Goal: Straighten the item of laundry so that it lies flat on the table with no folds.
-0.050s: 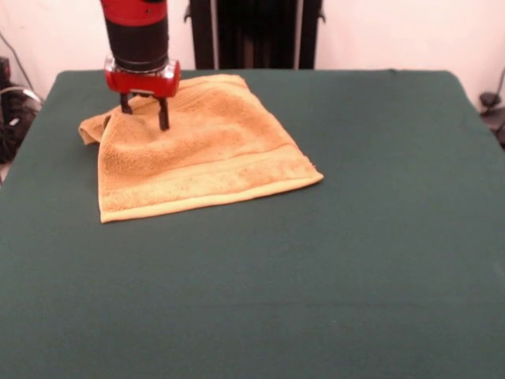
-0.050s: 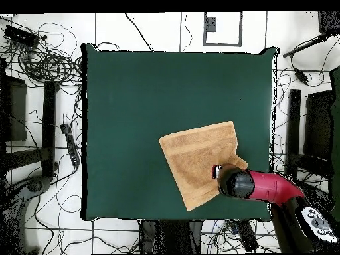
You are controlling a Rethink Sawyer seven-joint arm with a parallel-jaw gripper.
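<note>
1. Front view: small yellow-orange terry-cloth towel (image 1: 197, 150) lying on the large dark green cloth-covered table (image 1: 316, 260), in the far-left part of the top.
2. Mostly spread out, skewed relative to the table edges; woven band running along the near hem.
3. Far-left corner bunched and folded, forming a small rumpled lump (image 1: 93, 126) sticking out past the towel's left edge.
4. Red and black arm (image 1: 138, 35) coming straight down over that corner; black two-finger gripper (image 1: 144, 113) under the red collar.
5. Gripper spread: two dark fingers (image 1: 163, 114) standing apart with towel visible between them, nothing pinched.
6. Fingertips down at the towel surface just beside the rumpled lump; contact versus slight hover not resolvable.
7. Overhead view: same towel (image 2: 196, 159) toward the lower-right part of the table (image 2: 133, 99), rotated out of square, one corner close to the bottom edge.
8. Arm (image 2: 262, 186) entering from the lower right, covering the towel's right corner; gripper itself hidden under the wrist.
9. Cables (image 2: 53, 63) scattered on the floor around the table.
</note>
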